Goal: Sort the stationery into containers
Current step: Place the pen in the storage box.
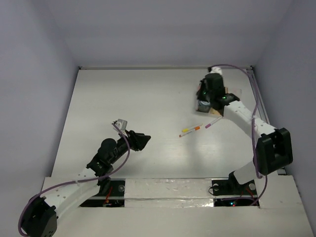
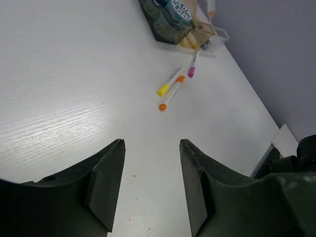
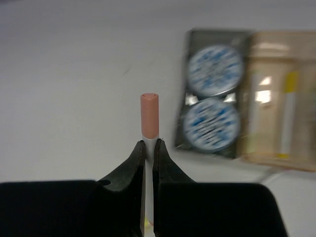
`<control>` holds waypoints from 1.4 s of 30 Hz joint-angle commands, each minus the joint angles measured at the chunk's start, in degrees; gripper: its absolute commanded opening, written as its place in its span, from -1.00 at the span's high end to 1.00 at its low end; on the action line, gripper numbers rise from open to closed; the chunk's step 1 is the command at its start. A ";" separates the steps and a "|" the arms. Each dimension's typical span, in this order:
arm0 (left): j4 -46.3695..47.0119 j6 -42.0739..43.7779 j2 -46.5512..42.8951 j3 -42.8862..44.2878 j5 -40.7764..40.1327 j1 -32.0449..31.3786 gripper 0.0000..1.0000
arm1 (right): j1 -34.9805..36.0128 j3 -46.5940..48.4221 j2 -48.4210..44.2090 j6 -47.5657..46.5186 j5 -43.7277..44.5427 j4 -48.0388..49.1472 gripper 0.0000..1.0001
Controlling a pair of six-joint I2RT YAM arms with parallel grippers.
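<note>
Right tool (image 3: 148,148) is pinched almost shut on a thin pink-capped pen (image 3: 149,116), cap end poking up past the fingertips, and it's hanging above the counter (image 1: 123,98) right by the trays at the far right side. The dark grey tray (image 3: 217,33) has a blue-white roll (image 3: 216,69) and a second roll (image 3: 211,123) sitting in it side by side, and the amber tray (image 3: 266,54) next to it holds a white-and-yellow stick (image 3: 289,113), too blurry to say more. Left tool (image 2: 150,148) is partly open with nothing in it, well apart from the trays. Loose on the counter between them: a yellow pen (image 2: 169,83) and an orange pen (image 2: 172,94) touching, and a purple pen (image 2: 192,64) nearer the trays
</note>
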 commanded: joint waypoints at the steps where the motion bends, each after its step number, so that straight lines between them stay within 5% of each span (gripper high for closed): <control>1: 4.22 -0.13 0.46 1.97 2.47 -0.18 0.11 | -7.86 2.73 0.38 -5.31 2.51 1.93 1.00; 9: 5.89 -0.66 1.68 1.62 4.40 -0.18 0.11 | -20.00 5.29 7.85 -8.22 -0.65 3.68 1.00; 24: 10.11 -1.10 7.57 1.80 7.04 -0.18 0.13 | -22.21 11.09 18.66 -8.31 -0.21 3.95 0.98; 25: 10.72 -1.10 8.10 1.97 7.13 -0.18 0.13 | -22.21 11.70 18.93 -8.13 0.13 3.43 0.91; 29: 13.44 -1.18 12.57 2.85 8.88 -0.18 0.12 | -22.21 11.63 17.36 -6.38 0.14 1.05 -0.07; 32: 15.55 -1.80 17.13 4.68 9.24 -1.67 0.12 | -22.21 9.25 11.75 -4.88 -2.05 2.37 -0.28; 35: 16.09 -1.10 22.40 8.45 6.18 -6.32 0.10 | -22.21 3.55 3.59 -2.51 -5.91 4.56 -0.30; 37: 15.39 -0.05 25.49 12.75 3.89 -10.80 0.06 | -21.42 -5.58 -2.57 -0.84 -10.99 10.44 -0.25; 40: 13.55 3.11 32.69 18.04 -0.33 -14.32 0.04 | -17.73 -17.94 -16.63 2.22 -15.49 17.04 0.42; 41: 12.93 3.90 34.71 21.80 -1.30 -16.07 0.03 | -17.03 -20.35 -19.97 3.20 -15.77 17.49 0.93; 42: 12.23 4.78 39.00 23.75 -2.44 -16.79 0.01 | -16.41 -22.46 -26.53 3.99 -15.77 17.84 1.00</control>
